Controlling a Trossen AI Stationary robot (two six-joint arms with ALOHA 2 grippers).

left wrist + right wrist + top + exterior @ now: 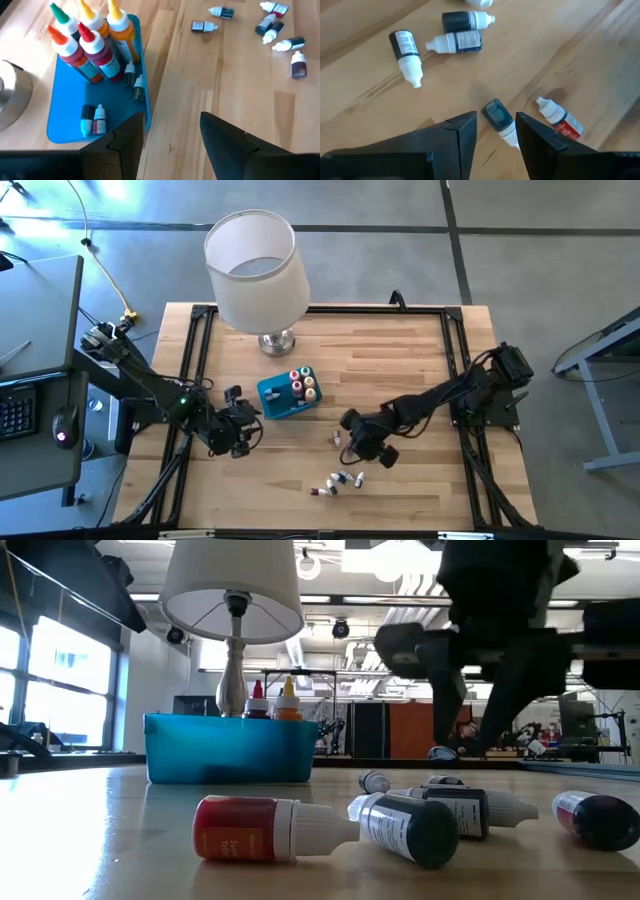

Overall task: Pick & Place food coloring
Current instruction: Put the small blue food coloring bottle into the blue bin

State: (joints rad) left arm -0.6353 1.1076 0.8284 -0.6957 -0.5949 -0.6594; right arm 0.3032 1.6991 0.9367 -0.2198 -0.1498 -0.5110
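Several tiny food coloring bottles (338, 481) lie on their sides on the wooden table near its front edge, one red (245, 830) and others dark (410, 830). My right gripper (496, 120) is open and tipped down over them. Its fingers stand on either side of one dark bottle (494, 109) lying on the table, without visibly touching it. A blue tray (65, 100) holds upright dropper bottles (97, 47) and a few tiny ones lying flat (95, 120). My left gripper (172, 117) hovers open at the tray's near corner, with nothing between its fingers.
A white-shaded lamp (255, 270) stands on its metal base (277, 340) at the table's far side, just behind the tray (275, 405). A black frame (455, 350) runs along the table's edges. Bare wood lies between the tray and the loose bottles.
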